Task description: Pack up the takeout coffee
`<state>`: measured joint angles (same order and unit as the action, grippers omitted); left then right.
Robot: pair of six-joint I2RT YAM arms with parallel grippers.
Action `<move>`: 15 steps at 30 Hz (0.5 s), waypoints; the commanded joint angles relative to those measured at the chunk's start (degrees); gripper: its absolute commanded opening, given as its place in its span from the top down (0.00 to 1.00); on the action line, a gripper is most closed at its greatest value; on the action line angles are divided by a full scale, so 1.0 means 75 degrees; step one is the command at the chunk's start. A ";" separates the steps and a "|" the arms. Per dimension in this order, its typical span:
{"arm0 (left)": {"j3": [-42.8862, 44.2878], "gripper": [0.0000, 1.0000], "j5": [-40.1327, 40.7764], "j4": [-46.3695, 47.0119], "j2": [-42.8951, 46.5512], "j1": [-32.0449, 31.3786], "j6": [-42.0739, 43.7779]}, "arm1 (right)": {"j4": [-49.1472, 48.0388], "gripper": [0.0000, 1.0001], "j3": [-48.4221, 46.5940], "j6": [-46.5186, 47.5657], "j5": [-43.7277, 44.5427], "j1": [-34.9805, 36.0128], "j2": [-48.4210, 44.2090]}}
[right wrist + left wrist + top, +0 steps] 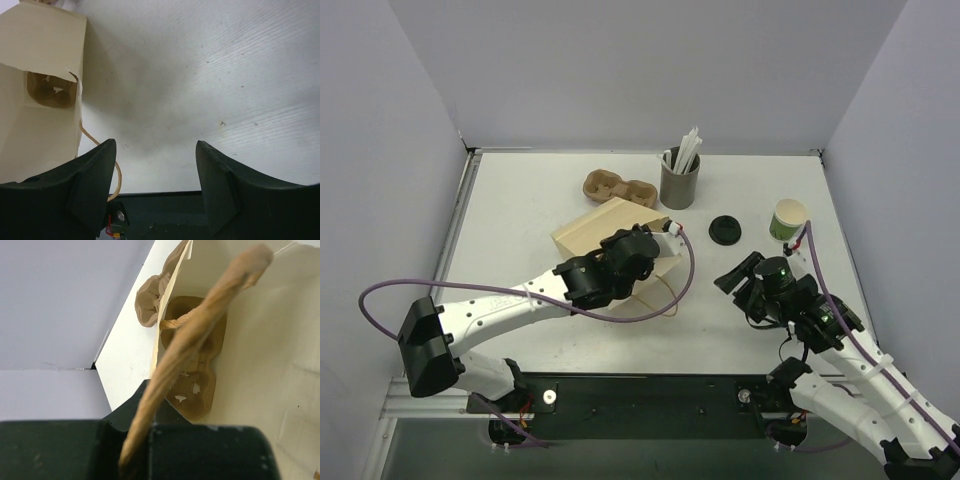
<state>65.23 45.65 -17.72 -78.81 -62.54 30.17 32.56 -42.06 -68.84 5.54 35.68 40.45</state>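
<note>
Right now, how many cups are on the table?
2. A green cup stands at the back right, near the black lid; a grey cup holding straws stands at back centre. More could hide in the bag.

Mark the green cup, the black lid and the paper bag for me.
green cup (785, 226), top external view, on its green side wall.
black lid (724, 229), top external view, on its centre.
paper bag (592, 230), top external view, on its upper face.

White table (520, 230), loaded.
By the left gripper (665, 232) lay the bag (590, 232); carrier (618, 187) and straw cup (679, 187) beyond it; lid (724, 229) and green cup (788, 220) beyond the right gripper (738, 272).
</note>
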 commanded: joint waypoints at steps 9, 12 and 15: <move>0.0818 1.00 0.0020 -0.1212 -0.0157 0.0007 -0.1820 | 0.4119 0.28 -0.2055 -0.0021 0.2636 -0.0854 -0.0167; 0.0841 1.00 -0.0226 -0.1317 -0.0087 0.0007 -0.1972 | 0.4611 0.24 -0.2126 0.0259 0.2613 -0.1240 0.0067; 0.0853 1.00 -0.0344 -0.1423 -0.0051 0.0019 -0.2148 | 0.4694 0.22 -0.2196 0.0868 0.2274 -0.1966 0.0371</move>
<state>69.52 44.69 -27.24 -81.45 -62.54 17.37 60.75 -56.93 -67.55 21.21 25.52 39.66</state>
